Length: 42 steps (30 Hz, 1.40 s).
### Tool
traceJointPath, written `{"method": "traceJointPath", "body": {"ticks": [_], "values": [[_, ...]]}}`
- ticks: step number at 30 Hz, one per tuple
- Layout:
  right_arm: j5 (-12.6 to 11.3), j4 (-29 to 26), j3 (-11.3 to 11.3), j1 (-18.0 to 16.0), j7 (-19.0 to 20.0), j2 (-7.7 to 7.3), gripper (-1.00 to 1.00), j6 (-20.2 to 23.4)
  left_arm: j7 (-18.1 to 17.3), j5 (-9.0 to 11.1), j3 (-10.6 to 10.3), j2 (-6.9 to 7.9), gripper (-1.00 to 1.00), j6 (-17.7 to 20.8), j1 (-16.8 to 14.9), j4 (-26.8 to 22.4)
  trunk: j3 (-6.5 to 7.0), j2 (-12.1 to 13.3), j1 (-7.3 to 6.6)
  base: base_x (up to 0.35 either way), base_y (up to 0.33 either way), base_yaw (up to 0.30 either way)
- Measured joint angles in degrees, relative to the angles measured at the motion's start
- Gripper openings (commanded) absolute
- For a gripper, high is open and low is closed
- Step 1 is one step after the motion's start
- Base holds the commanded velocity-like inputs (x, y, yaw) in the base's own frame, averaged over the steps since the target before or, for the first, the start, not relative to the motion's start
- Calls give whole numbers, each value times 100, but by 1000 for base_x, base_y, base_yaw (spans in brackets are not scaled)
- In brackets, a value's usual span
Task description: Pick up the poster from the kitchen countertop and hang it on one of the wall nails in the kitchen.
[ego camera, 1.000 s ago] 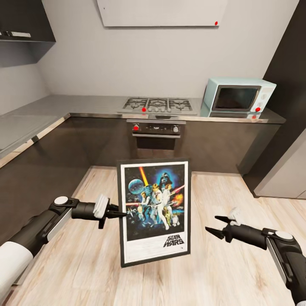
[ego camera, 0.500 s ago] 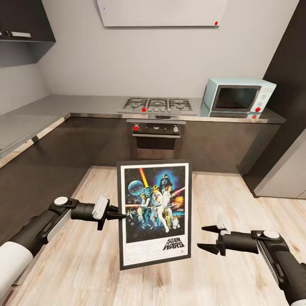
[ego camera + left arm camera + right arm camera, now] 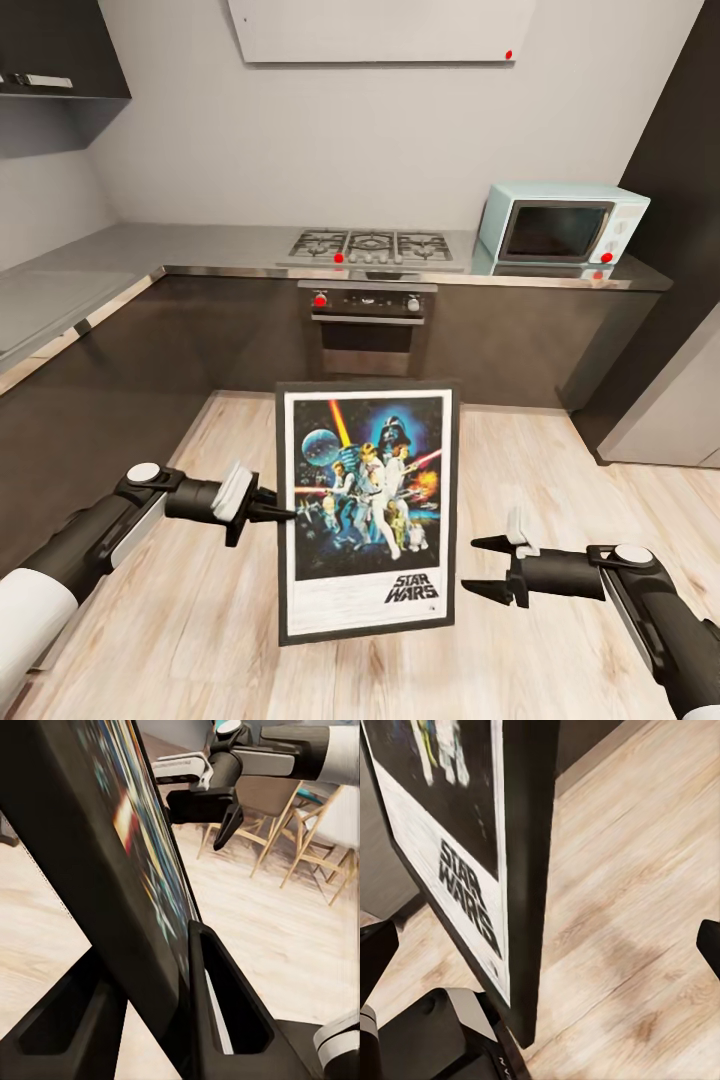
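In the head view the poster stands upright in the air above the wood floor, in front of the oven. The left gripper is clamped on the poster's left edge, about halfway up the frame. The right gripper is just beside the poster's lower right edge, apart from it, with its two black fingers spread wide. The poster is a flat rectangle with a thin black frame, a white border and colourful figures on dark blue. Both arms reach toward the poster from either side, almost level, with black forearms and white clips near the wrists. Behind the poster runs the smooth grey countertop with the gas hob, and a pale blue microwave stands to the right of the hob.

In the left wrist view the poster passes between the two black fingers — one finger lies on the printed face, the other on the back. The right gripper is seen beyond the poster, open. Light wooden chairs stand further behind it.

In the right wrist view the poster shows its thick black side edge and the "STAR WARS" lettering — it is near this gripper but not between its fingers. One dark finger tip is at each side of the picture, well apart. The floor beside the poster has a plank pattern.
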Motion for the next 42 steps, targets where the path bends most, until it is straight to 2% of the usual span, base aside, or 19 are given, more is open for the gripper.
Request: {"method": "traceJointPath", "body": {"ticks": [2,9,23,26,30,42], "values": [[0,0,0,0,1,2,100,-1,-151,0,3,0,-100,-1,0,6,0,0,0,0,0,0],[-1,1,10,0,3,8,100,-1,-283,1,5,0,-100,-6,0,10,0,0,0,0,0,0],[-10,35,34,21,277,52,100,-1,-292,1,6,0,-100,-6,0,10,0,0,0,0,0,0],[-18,38,29,25,536,58,100,-2,-293,1,6,0,-100,-6,0,10,0,0,0,0,0,0],[-21,42,25,26,695,61,100,-3,-293,1,6,0,-100,-6,0,10,0,0,0,0,0,0],[-54,44,18,26,773,62,100,-40,-298,1,6,0,-100,-6,0,10,0,0,0,0,0,0]]}}
